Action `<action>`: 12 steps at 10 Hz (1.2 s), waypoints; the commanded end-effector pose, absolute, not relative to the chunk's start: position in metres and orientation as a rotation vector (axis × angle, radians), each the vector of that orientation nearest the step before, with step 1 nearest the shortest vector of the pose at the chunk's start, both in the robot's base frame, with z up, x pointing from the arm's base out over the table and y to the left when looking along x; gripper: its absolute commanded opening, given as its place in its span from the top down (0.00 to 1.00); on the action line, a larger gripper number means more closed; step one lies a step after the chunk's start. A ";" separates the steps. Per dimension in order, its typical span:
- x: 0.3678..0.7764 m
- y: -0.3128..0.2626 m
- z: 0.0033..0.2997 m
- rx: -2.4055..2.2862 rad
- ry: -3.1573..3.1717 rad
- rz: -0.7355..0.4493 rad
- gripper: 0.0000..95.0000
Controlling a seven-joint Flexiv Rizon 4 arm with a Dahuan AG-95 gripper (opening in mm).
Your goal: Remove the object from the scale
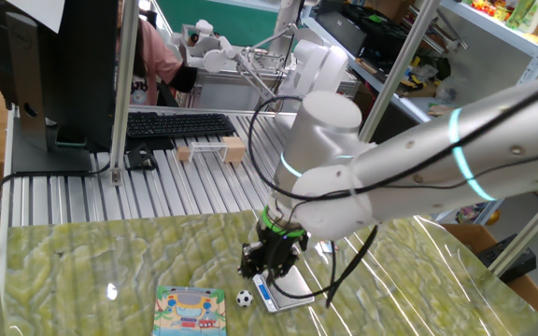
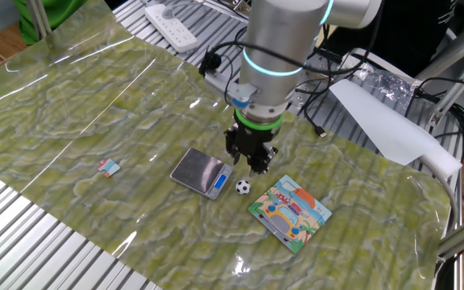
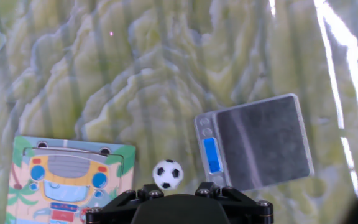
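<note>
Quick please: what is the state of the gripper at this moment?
Gripper: holds nothing; half open. The ball lies on the table beside the scale.

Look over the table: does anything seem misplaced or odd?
The ball lies on the mat between the scale and the picture card, not on the platform. A small scrap lies alone, away from them.

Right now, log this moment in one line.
tiny soccer-patterned ball: on mat, off silver pocket scale | tool: above ball, empty | platform: bare
</note>
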State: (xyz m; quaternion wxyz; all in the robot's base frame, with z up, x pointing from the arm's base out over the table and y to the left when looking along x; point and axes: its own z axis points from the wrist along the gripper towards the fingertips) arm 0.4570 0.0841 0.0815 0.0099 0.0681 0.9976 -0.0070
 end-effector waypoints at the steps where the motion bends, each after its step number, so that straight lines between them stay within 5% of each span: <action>1: 0.454 0.082 0.092 0.180 3.147 -0.021 1.00; 12: 0.408 0.039 0.138 0.112 3.183 -0.079 1.00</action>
